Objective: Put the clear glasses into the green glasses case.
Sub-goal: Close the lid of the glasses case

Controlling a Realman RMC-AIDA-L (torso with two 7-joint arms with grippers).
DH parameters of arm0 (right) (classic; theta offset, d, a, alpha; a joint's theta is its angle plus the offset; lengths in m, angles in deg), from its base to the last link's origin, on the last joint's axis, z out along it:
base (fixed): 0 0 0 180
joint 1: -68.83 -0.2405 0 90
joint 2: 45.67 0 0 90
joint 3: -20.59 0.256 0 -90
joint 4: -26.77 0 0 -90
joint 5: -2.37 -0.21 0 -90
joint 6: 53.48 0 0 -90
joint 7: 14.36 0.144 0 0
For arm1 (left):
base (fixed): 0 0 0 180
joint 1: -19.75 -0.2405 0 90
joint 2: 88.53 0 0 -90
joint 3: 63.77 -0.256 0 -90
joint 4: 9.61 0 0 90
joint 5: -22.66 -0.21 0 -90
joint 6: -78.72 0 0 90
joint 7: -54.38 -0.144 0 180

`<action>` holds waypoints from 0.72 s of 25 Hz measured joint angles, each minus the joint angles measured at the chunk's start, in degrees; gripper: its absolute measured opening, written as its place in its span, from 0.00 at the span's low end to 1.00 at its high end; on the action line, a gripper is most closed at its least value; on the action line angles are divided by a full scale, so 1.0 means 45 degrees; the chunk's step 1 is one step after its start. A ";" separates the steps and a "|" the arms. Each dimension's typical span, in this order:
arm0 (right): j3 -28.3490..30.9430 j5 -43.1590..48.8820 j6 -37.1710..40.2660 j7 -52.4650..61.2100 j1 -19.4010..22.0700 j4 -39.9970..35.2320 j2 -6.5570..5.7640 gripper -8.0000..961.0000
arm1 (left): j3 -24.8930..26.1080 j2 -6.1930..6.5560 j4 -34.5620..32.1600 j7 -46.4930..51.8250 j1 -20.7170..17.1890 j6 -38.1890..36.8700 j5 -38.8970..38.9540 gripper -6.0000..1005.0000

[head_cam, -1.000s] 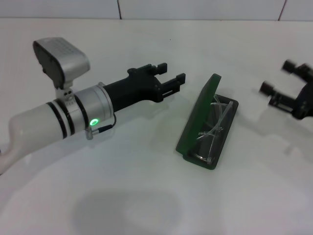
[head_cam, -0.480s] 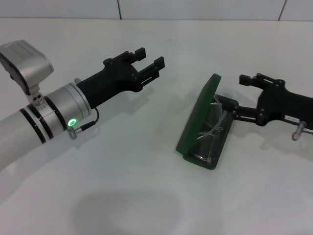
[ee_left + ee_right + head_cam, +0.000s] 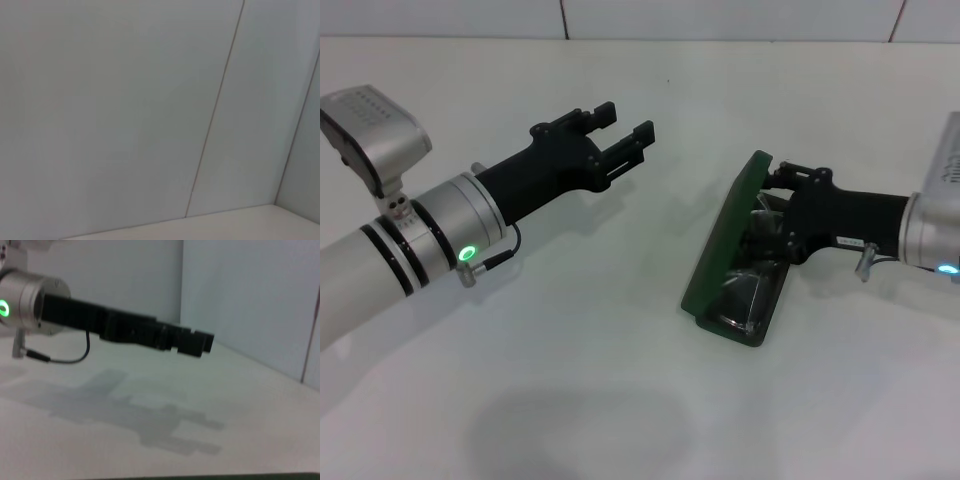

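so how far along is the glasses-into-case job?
Nearly done: the clear glasses lie inside the green glasses case. In hand: the right gripper is at the open case by its raised lid. Left gripper hangs open, apart. Left: seating the glasses, if needed.

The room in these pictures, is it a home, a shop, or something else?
Probably a robot test bench, not a home: a bare white table, plain white panel walls, and only a green glasses case between the left gripper and right gripper.

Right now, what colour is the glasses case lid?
Dark green lid, clearest in the head view.
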 joint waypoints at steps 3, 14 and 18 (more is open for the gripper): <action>-0.0405 0.0003 -0.0439 0.0157 0.0116 -0.0308 0.0000 0.87 | 0.0000 0.0000 0.0034 -0.0002 -0.0043 0.0006 -0.0013 0.63; -0.0771 0.0193 -0.0674 0.0662 0.1827 -0.2545 -0.0094 0.87 | 0.0001 0.0014 0.0050 -0.0012 -0.0132 0.0013 -0.0025 0.63; -0.0861 0.0429 -0.0968 0.0862 0.1832 -0.2592 -0.0095 0.87 | 0.0000 0.0014 0.0050 -0.0035 -0.0104 0.0014 -0.0038 0.63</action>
